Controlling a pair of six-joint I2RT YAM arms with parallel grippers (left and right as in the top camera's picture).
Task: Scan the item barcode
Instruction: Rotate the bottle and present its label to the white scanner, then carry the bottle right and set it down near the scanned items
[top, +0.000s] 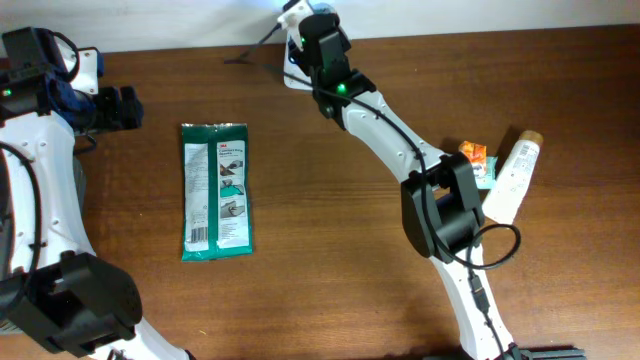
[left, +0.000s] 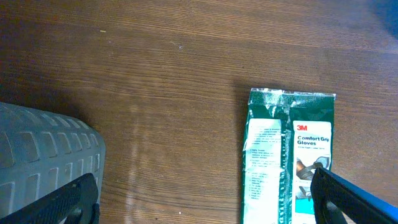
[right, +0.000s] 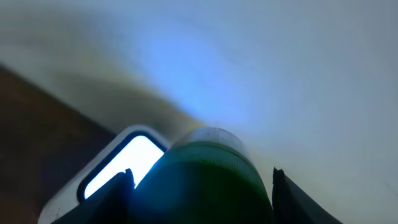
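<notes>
Glove packet (top: 215, 190) lies flat on the table's (top: 330, 210) left half. Left claw (top: 135, 108) is near its top end, 2 fingers wide apart. Right claw (right: 202, 180) is at a lit scanner (right: 118, 163) by the far edge; it grips a green jar.

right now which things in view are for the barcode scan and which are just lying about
for the job: green jar; lit scanner at the right tool
lying about: green glove pack; orange packet; white tube with tan cap
</notes>
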